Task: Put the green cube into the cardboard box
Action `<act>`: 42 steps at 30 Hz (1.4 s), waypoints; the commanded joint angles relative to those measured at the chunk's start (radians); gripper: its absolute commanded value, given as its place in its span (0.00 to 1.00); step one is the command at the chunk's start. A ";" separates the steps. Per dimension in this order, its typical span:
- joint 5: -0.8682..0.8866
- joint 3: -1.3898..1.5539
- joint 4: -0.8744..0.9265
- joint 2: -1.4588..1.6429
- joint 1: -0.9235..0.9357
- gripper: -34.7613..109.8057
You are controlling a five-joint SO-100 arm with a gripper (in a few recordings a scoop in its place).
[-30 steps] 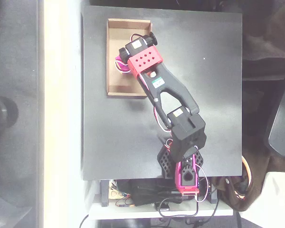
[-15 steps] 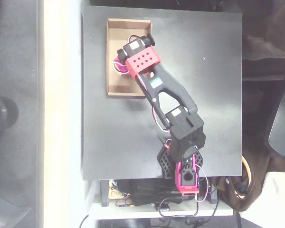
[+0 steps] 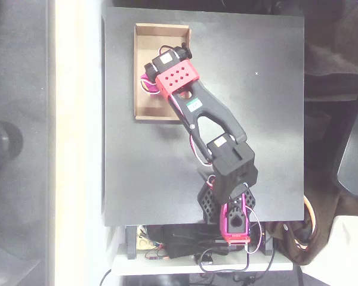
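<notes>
In the overhead view the gripper hangs over the box, hidden under the red wrist block, so whether it is wide, narrow or holding anything cannot be told. The cube cannot be made out. The box lies by the far left corner of the black tabletop.

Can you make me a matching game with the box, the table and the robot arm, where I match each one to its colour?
Things:
1. cardboard box
2. table
3. robot arm

Colours:
A. black and magenta
B. tan brown
C. plain black

Pairs: 1-B, 2-C, 3-A
</notes>
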 commanded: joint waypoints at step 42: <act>0.006 -0.236 -0.133 0.543 0.422 0.43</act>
